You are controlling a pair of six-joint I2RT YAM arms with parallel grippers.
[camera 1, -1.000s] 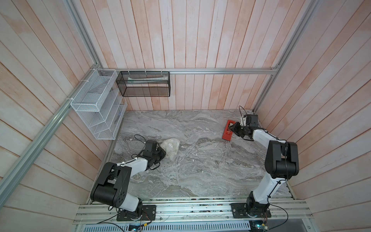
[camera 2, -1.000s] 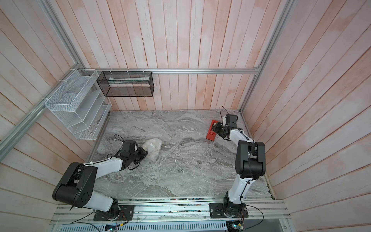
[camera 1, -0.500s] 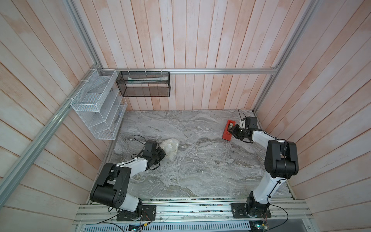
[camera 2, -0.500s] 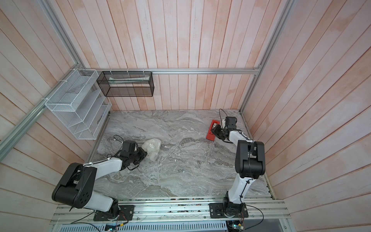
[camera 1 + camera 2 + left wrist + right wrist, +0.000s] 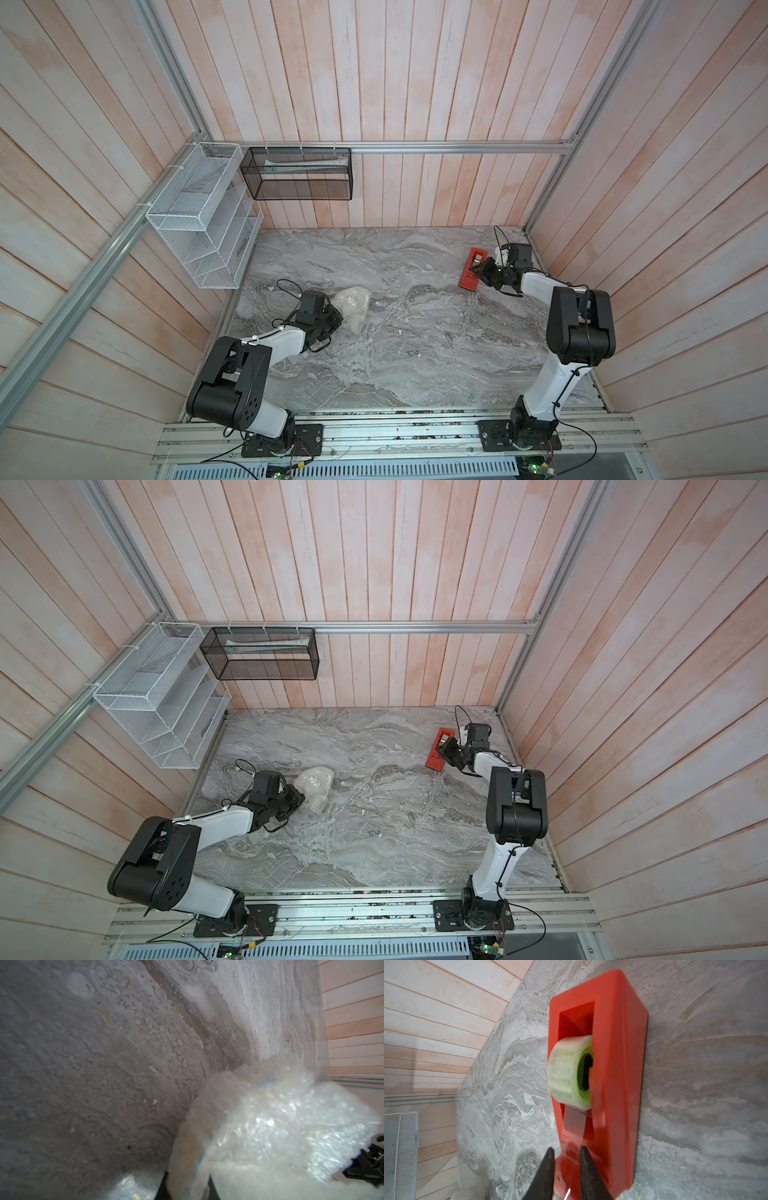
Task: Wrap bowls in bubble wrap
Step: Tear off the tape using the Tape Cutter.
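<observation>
The bubble wrap [image 5: 353,305] [image 5: 316,785] lies as a crumpled whitish bundle at the table's left. My left gripper [image 5: 337,322] [image 5: 300,801] [image 5: 187,1186] is shut on the bundle's near edge. In the left wrist view the bowl [image 5: 223,1119] shows through the wrap as a blue-edged rim running between the fingers. At the far right my right gripper [image 5: 478,272] [image 5: 442,752] [image 5: 565,1149] is at the red tape dispenser [image 5: 470,276] [image 5: 616,1064]. Its jaws stand a little apart on either side of the clear tape strip [image 5: 574,1124] that comes off the roll [image 5: 566,1072].
A white wire rack [image 5: 199,220] hangs on the left wall. A black mesh basket [image 5: 297,178] hangs on the back wall. Wooden walls close in the grey marble table [image 5: 415,332] on three sides. The dispenser stands near the right wall.
My right gripper's jaws have narrowed around the tape strip and it has shifted slightly along the dispenser. The left arm and the bundle have not moved.
</observation>
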